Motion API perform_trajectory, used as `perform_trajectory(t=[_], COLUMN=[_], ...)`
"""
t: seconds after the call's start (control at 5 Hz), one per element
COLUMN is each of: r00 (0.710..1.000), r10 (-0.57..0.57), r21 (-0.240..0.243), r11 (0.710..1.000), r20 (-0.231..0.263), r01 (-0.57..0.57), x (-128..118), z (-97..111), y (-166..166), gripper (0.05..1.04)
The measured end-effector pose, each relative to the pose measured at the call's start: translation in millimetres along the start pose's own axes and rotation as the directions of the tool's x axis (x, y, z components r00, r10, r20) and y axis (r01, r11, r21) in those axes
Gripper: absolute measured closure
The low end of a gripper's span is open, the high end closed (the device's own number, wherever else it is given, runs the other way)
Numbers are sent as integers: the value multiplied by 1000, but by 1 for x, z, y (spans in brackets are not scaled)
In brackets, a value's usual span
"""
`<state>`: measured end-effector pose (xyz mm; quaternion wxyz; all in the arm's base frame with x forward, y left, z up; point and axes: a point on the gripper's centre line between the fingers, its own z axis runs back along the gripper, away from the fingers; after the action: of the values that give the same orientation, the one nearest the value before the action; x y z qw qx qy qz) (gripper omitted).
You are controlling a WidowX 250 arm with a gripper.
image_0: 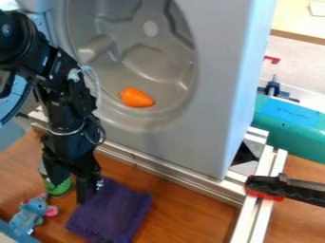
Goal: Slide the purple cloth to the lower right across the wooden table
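Spread gripper by the green can and purple cloth

Metal rails bound the far side of the wooden worktop, and the grey molded unit rises steeply behind them. Wood shows between the cloth's right side and the rails, the widest sideways room near the gripper. The black gripper hangs over the worktop's left part, its fingers apart with nothing pinched. The green can stands just beyond the fingers, partly hidden by them; the purple cloth lies just right of them, and whether they touch it cannot be told. A blue plush toy sits near, toward the near left corner. An orange piece rests in the unit's round hollow, well apart. At right, a black-and-red clamp grips the rails, standing in the way on that side.
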<state>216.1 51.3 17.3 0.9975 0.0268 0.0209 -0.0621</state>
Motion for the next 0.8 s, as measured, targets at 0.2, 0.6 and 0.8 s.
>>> perform_trajectory(t=[0.2, 0.6, 0.8], r00=[1000, 987, 987], r10=[-2, 27, 32], r21=[-5, 109, 150], r11=[1000, 993, 987], r20=[-11, 161, 158], r01=[2, -45, -56], x=[-1, 26, 29], z=[-4, -27, -33], y=[-1, -6, -6], gripper=[85, 85, 85])
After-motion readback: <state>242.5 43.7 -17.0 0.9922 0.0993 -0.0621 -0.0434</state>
